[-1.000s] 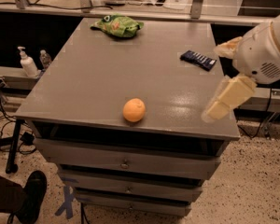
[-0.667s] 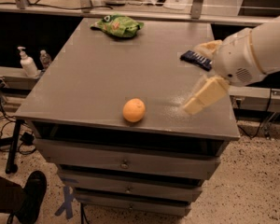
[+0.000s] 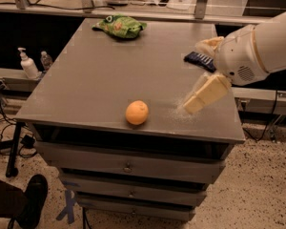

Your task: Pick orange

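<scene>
Ideally the cream-coloured tool (image 3: 204,95) should have moved left and dropped squarely over the small round yellow-orange orange (image 3: 137,112), which sat near the front edge of the grey metal desk (image 3: 95,80). The white arm (image 3: 257,51) reached in from the right, angled down-left; the tool held nothing, and it was fully open
</scene>
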{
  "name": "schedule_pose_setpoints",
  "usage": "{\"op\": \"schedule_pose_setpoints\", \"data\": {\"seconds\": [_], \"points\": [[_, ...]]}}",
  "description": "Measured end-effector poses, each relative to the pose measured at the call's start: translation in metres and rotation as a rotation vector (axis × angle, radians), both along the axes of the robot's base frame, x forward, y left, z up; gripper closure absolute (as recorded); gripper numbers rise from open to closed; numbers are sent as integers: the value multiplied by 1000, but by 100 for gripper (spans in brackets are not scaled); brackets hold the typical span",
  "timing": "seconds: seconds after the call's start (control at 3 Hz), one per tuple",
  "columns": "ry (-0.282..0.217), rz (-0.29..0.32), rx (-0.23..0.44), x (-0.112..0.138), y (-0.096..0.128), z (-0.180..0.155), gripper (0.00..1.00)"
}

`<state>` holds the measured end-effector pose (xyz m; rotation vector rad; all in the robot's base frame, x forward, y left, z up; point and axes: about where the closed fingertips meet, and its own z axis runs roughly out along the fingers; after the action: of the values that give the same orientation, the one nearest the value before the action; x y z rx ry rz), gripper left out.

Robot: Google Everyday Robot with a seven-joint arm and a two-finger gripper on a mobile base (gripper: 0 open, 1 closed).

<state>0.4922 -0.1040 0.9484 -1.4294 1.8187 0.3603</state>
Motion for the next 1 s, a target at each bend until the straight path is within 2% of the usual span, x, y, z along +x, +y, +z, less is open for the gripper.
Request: {"op": "schedule_pose_setpoints", "data": {"seconds": [0.33, 0.67, 1.0], "points": [[-7, 12, 29, 2, 0, 1, 0], [4, 87, 113, 19, 24, -23, 0], [12, 140, 155, 28, 38, -41, 0]]}}
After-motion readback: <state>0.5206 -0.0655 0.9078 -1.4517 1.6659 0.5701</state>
